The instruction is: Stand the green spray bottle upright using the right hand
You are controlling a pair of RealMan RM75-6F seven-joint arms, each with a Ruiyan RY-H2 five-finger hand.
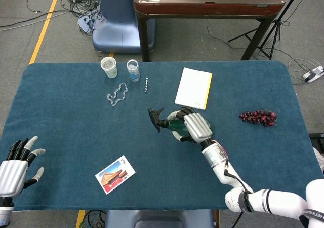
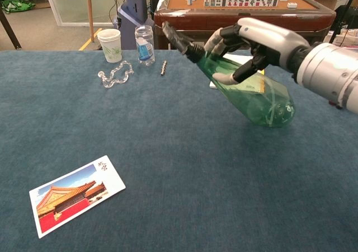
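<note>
My right hand (image 2: 254, 42) (image 1: 195, 126) grips the green spray bottle (image 2: 246, 92) around its upper body. The bottle is tilted, with its black trigger head (image 2: 174, 38) (image 1: 156, 118) raised up and to the left and its base (image 2: 279, 115) low, near or on the blue tablecloth. In the head view most of the green body is hidden behind the hand. My left hand (image 1: 15, 164) hovers open at the near left corner of the table, fingers spread, holding nothing.
A white and yellow booklet (image 1: 194, 88) lies just behind the bottle. Dark grapes (image 1: 259, 117) lie to the right. A paper cup (image 1: 109, 66), small water bottle (image 1: 132, 70), screw (image 1: 146, 84) and clear chain (image 1: 117, 93) sit at the back left. A postcard (image 1: 115, 174) lies front left.
</note>
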